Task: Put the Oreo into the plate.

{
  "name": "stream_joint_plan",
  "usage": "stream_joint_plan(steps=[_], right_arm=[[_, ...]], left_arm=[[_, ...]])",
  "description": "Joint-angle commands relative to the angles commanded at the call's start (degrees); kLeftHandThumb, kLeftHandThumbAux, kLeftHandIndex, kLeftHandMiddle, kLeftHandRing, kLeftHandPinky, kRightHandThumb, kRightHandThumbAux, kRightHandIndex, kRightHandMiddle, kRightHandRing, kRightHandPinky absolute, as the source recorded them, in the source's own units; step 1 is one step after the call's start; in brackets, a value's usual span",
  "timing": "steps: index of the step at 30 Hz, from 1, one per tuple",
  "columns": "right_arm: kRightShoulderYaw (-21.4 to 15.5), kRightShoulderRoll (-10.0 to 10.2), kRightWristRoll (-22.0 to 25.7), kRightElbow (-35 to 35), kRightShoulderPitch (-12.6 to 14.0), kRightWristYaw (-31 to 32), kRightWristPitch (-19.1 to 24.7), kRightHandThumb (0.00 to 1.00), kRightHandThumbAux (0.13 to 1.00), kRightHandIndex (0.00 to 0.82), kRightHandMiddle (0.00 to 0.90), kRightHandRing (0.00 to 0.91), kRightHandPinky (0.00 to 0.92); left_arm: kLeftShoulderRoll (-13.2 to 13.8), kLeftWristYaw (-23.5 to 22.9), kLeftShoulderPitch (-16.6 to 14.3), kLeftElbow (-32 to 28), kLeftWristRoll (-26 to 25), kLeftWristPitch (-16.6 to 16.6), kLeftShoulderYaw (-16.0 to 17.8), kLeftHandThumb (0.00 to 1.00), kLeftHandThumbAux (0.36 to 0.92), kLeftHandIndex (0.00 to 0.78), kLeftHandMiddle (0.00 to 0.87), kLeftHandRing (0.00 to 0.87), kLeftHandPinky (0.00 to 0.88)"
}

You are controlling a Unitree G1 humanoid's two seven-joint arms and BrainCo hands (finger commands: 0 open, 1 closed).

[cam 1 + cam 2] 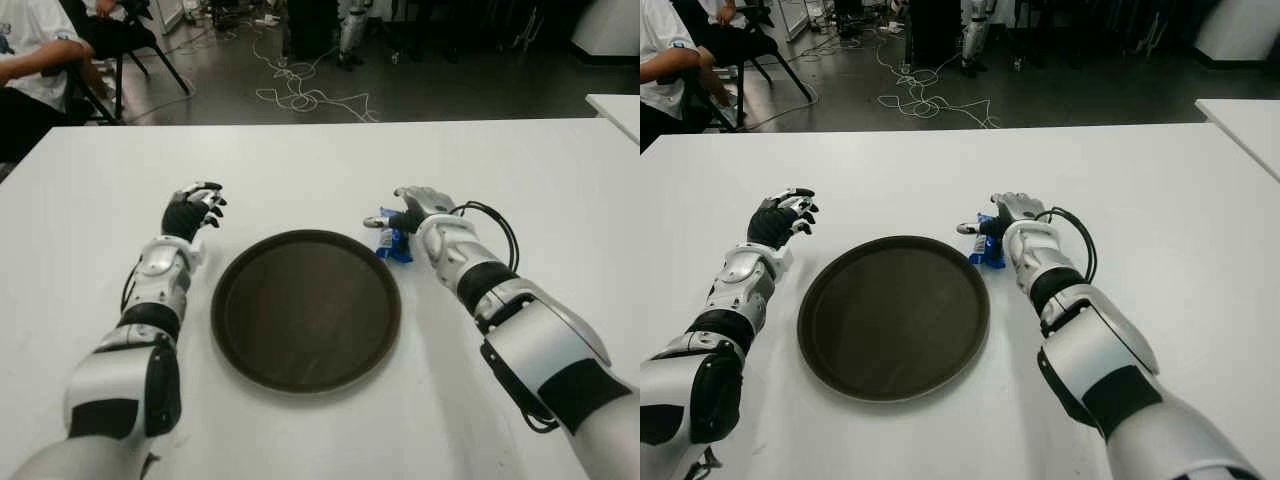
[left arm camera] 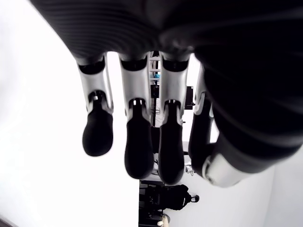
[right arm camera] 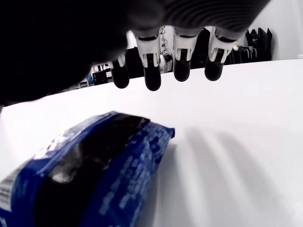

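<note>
We see a big white table [image 1: 320, 160] in front of us. A round dark plate [image 1: 306, 309] sits on it, in the middle, near our body. There is nothing in the plate.

The Oreo [image 1: 392, 242] is a small blue pack. It lies on the table just beside the plate's rim, on the right side and toward the far end. It is not in the plate.

Our right hand [image 1: 412, 208] is right at the pack, on its far right side. In the right wrist view the pack [image 3: 90, 175] lies flat on the white table below the palm, and the fingers [image 3: 182, 66] reach out straight past it. They are not wrapped around the pack. The fingers are let loose and hold nothing. We cannot tell if the palm touches the pack.

Our left hand [image 1: 192, 210] shows on the left of the plate, near its far left rim but apart from it. In the left wrist view its fingers [image 2: 137, 146] hang out long and only a little bent. They hold nothing.

Behind the table the floor [image 1: 450, 90] is dark, with a tangle of white cable [image 1: 300, 95] on it. A person [image 1: 35, 60] in a white shirt sits on a chair at the far left
</note>
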Motion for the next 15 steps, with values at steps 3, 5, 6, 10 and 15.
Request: stream_joint_plan(steps=[3,5,6,10,15], right_arm=[[0.48,0.37,-0.36,0.2,0.29,0.9,0.43,0.043,0.246,0.041,0.0,0.0,0.0],[0.69,0.47,-0.48,0.25,0.37,1.27,0.61,0.04,0.251,0.046,0.0,0.0,0.0],[0.76,0.48,-0.51,0.27,0.39,1.4,0.66,0.038,0.255,0.047,0.0,0.0,0.0],[1.14,0.69,-0.73,0.36,0.7,1.61,0.87,0.029,0.266,0.033,0.0,0.0,0.0],[1.49,0.68,-0.87,0.45,0.7,1.88,0.97,0.017,0.284,0.023,0.0,0.0,0.0]], left_arm=[[-0.07,-0.2,-0.09,0.03,-0.2,0.05,0.18,0.697,0.715,0.425,0.579,0.612,0.657],[-0.09,-0.18,-0.14,0.05,-0.19,0.08,0.18,0.697,0.716,0.425,0.578,0.612,0.66],[-0.11,-0.14,-0.16,0.06,-0.17,0.1,0.17,0.697,0.716,0.425,0.577,0.612,0.66],[-0.15,-0.1,-0.21,0.13,-0.22,0.12,0.22,0.697,0.717,0.424,0.572,0.608,0.658],[-0.19,-0.32,-0.18,0.13,-0.42,0.0,0.38,0.697,0.717,0.424,0.57,0.609,0.661]])
